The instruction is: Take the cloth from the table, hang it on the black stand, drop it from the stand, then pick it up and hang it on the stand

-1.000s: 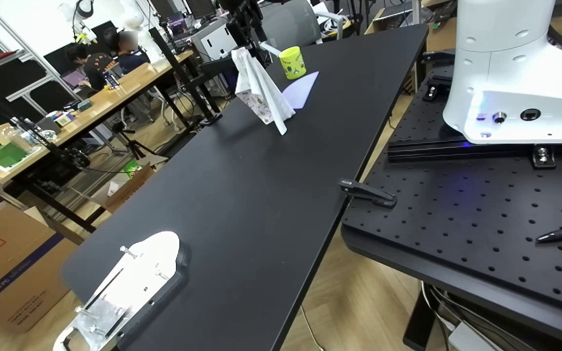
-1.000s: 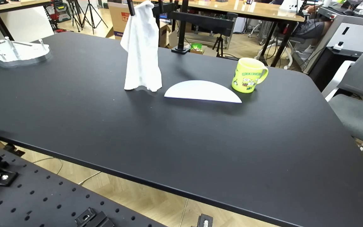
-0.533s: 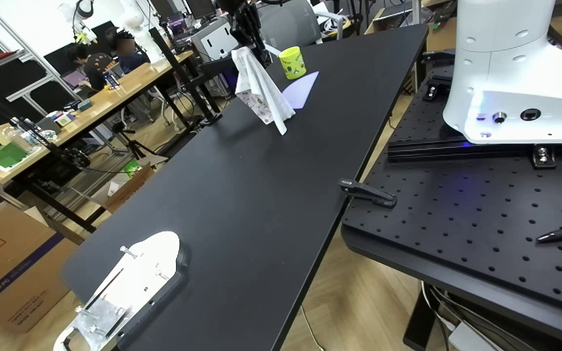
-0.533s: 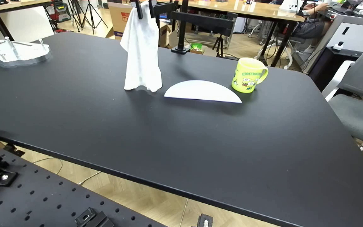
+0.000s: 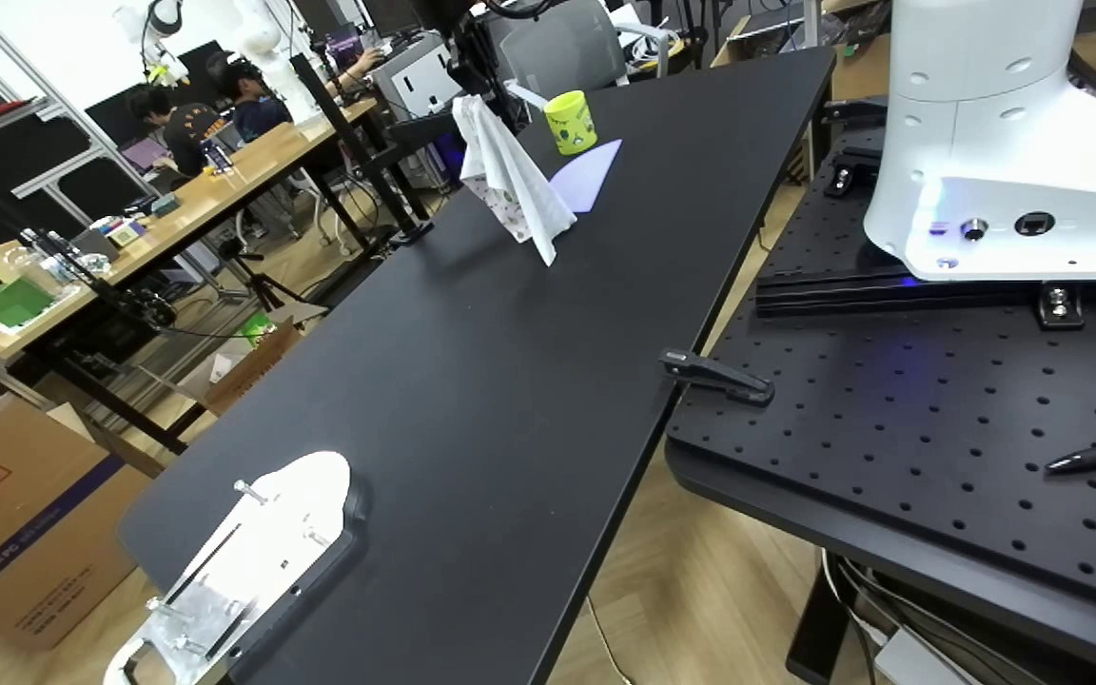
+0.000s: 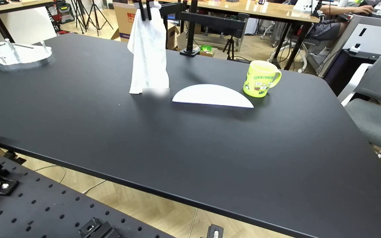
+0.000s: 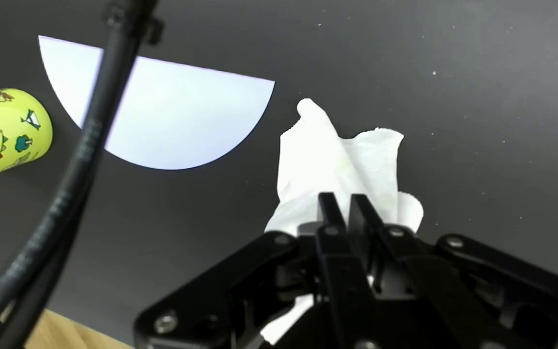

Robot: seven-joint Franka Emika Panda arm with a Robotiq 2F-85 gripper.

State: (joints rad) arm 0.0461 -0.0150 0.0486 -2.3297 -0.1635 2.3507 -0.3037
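A: Here you are, the tool over the upper part of the cloth, top of the frame and left of centre in an exterior view! The cloth hangs from the black stand, down toward the worktop.

B: Check your fingers in the wrist view, low and just right of centre: nearly together, a slim gap, white showing in it. Have you clenched on cloth? I can't tell!

A: There's your first danger. If you've caught only a shallow fold, or none, the cloth slips at the first tug and the stand keeps it.

B: And bite too deep, you could nip the stand along with it. Pull then, and something snags or the stand shifts!

A: Say it comes free; I'd guess the drop is your next step. Soft cloth, it'll likely crumple, leaving you no clean edge for hanging it again.

B: Watch the white half-circle, middle of an exterior view, near the cloth's lower edge! Stray toward the right of that view and you land on it, maybe clipping the yellow mug beyond.
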